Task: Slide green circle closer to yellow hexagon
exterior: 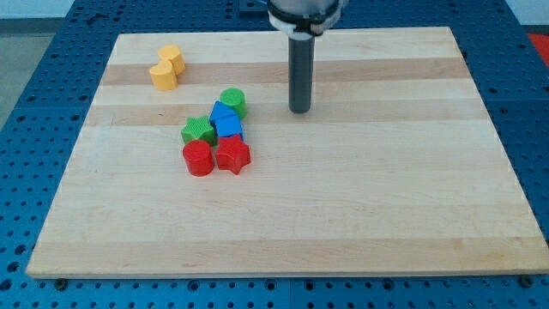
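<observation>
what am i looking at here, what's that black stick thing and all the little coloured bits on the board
The black stick is a rod on the end of a robot arm. It has no hand; its lower end, my tip, slides along the wooden board and pushes blocks. Nothing is held. There is one camera picture, looking down at the board; where the camera sits is not on record. Toward the view's top left lie two yellow blocks. Near the middle is a cluster: a green circle, a second green block, blue blocks, a red round block and a red star. My tip stands to the view's right of the green circle, apart from it.
</observation>
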`<state>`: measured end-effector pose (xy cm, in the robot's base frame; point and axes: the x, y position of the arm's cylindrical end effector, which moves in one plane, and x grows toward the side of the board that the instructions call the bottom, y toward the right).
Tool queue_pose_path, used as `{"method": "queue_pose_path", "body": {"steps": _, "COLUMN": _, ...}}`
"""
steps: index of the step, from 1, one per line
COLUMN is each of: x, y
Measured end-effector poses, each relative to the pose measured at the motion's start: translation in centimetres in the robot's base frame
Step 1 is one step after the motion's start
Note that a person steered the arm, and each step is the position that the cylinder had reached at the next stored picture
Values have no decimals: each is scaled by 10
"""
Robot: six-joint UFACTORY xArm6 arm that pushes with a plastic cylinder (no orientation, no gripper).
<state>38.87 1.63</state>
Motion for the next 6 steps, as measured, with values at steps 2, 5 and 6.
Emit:
{"method": "queue_pose_path", "body": {"steps": 2, "x": -16, "y": -61}}
{"method": "queue_pose_path", "body": {"steps": 5, "x": -6, "y": -141}}
{"method": "queue_pose_path", "body": {"steps": 6, "x": -34, "y": -140}}
